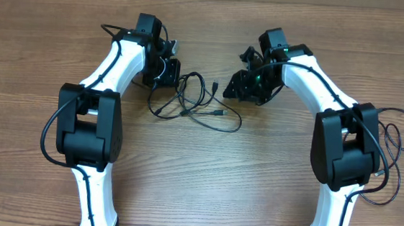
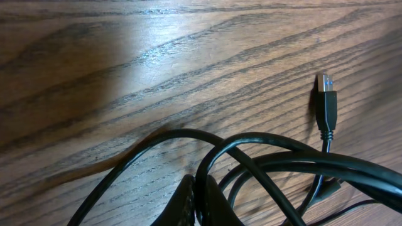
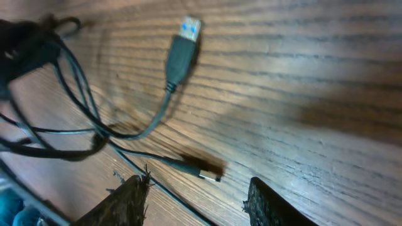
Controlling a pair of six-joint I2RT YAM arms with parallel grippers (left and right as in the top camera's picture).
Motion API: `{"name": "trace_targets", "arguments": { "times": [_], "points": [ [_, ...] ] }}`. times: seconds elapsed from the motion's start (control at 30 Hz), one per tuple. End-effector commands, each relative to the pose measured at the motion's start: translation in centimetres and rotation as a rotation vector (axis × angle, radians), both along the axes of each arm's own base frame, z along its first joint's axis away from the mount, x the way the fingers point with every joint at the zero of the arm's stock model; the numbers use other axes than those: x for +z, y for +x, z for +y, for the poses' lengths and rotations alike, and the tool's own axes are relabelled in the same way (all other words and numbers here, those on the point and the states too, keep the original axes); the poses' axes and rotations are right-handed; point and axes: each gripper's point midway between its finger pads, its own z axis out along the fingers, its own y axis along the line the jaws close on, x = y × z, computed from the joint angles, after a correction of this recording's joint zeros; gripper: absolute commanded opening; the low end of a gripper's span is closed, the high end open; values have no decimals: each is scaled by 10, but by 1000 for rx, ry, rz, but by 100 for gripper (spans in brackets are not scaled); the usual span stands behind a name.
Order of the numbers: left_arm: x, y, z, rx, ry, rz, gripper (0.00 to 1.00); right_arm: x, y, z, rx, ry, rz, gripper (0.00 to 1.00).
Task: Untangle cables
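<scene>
The thin black cables [image 1: 188, 101] lie in a loose tangle on the wooden table between the two arms. My left gripper [image 1: 167, 73] sits at the tangle's left edge; in the left wrist view it [image 2: 204, 202] is shut on one cable loop [image 2: 207, 166] that rises between its fingers. A USB plug [image 2: 325, 100] lies flat to the right. My right gripper [image 1: 230, 88] hovers at the tangle's right end, open [image 3: 198, 191], its fingers [image 3: 133, 194] straddling a thin cord without touching it. A small plug [image 3: 206, 171] and a larger USB plug [image 3: 183, 51] lie just ahead of it.
Another thin black cable [image 1: 400, 147] lies loose on the table at the far right. Both arm bases stand at the near edge. Bare wood [image 1: 204, 178] stretches between the arms, in front of the tangle.
</scene>
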Motion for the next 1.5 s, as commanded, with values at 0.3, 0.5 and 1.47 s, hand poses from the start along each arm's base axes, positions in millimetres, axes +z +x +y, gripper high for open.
{"name": "trace_targets", "arguments": {
  "times": [0.3,0.5,1.47],
  "points": [
    [0,-9,-22,-163,-122,-27,5,64,10,51,168,127,-196,53],
    [11,-15,-38,-264,-228,-61,6,63,20,56,170,97,-257,27],
    [68,-15,11,-265,-650,-191,4,21,1,13,126,-158,-150,4]
  ]
}}
